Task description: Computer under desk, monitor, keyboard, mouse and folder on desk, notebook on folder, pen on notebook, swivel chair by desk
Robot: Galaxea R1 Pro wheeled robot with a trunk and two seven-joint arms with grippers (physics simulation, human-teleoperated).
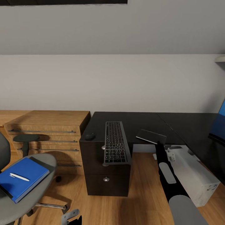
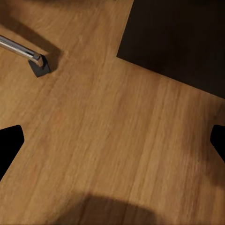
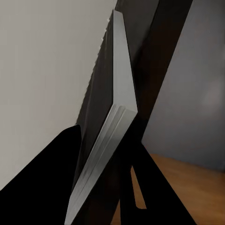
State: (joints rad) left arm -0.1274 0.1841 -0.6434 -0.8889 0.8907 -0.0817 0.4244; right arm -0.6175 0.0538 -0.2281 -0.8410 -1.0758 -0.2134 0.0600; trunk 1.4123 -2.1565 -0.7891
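notebook (image 3: 110, 117) clamped by right gripper (image 3: 101, 187) at desk (image 1: 137, 120) edge; left gripper (image 2: 112, 140) spread over floor (image 2: 103, 140), seemingly empty.

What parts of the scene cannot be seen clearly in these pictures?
- Monitor: head view, cut by the picture's edge; just a blue corner shows.
- Swivel chair: head view, back and base cut by the edge.
- Right gripper: black fingers around the notebook, contact too dark to judge.
- Computer: partly behind the right arm.
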